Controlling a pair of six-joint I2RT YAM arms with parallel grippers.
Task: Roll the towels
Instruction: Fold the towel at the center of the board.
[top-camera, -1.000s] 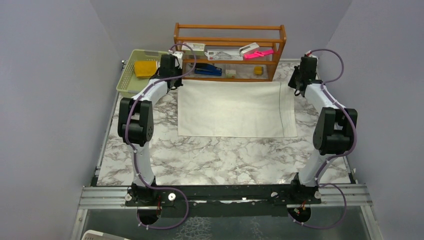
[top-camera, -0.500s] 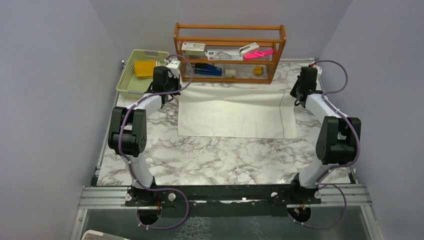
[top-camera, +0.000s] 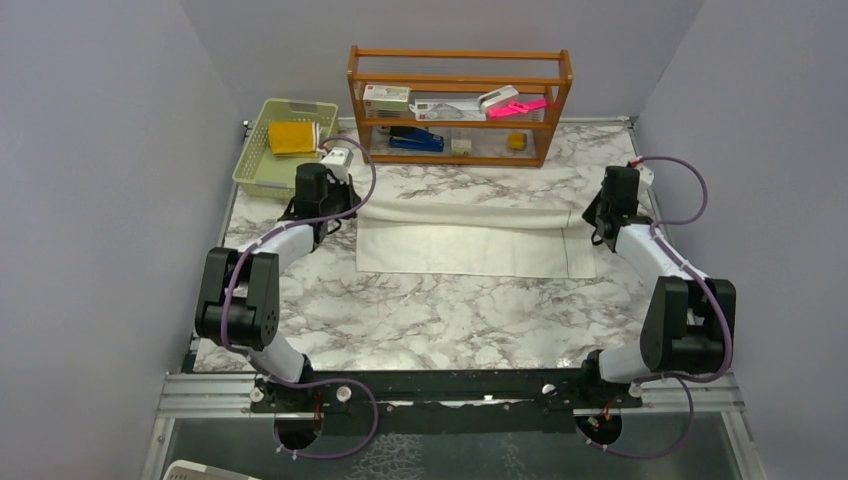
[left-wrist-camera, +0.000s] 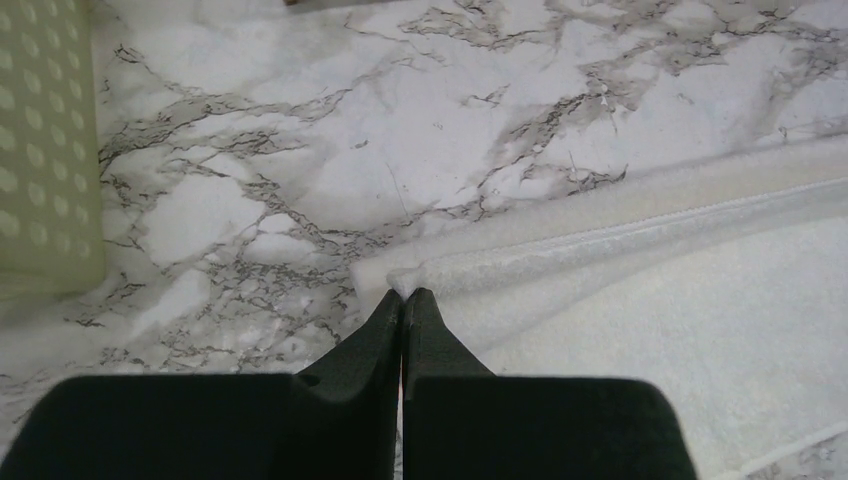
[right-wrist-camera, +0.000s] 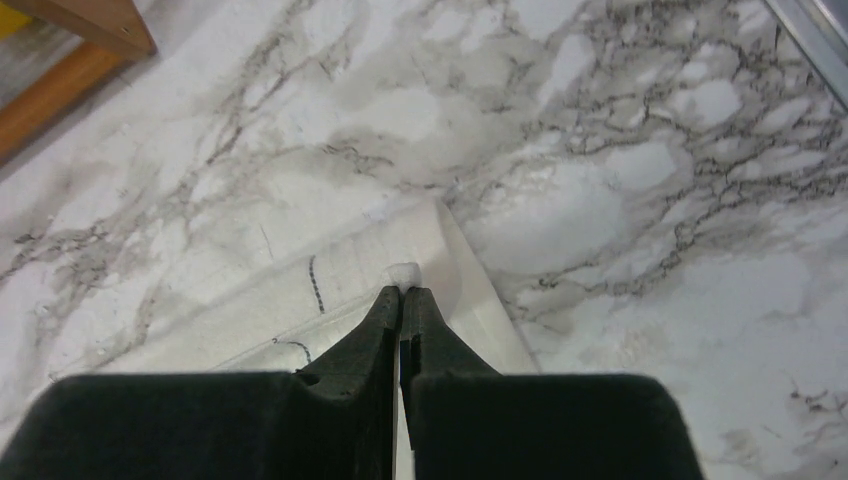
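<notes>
On the marble tabletop (top-camera: 430, 320), in its far half and roughly centred left to right: the cream-white towel (top-camera: 470, 250), long side running left to right. Doubled over along its far edge into a low, rounded fold across the whole width; flat and smooth over the near part.

Pinched at the far left corner of that fold by the left pincer (left-wrist-camera: 403, 295), fingers pressed together on a small nub of cloth. Pinched likewise at the far right corner by the right pincer (right-wrist-camera: 402, 290), fingers closed tight on a white tip of the hem, with a thin dark stitched line on the cloth just left of it. Reaching in from the near edge on either side: the two arms, the left one bent toward the towel's left end, the right one toward its right end.

At the far left, inside the green basket (top-camera: 250, 160): the mustard-yellow towel (top-camera: 291, 137), lying flat, well apart from the cream one and from both pincers. In the left wrist view, a pale green wall of that basket at the left border, apart from the gripped corner.

Against the far wall, beyond the folded edge and not touching it: a wooden rack (top-camera: 460, 100) with shelves, holding a pink item, a blue item, a small yellow one and some white ones.
</notes>
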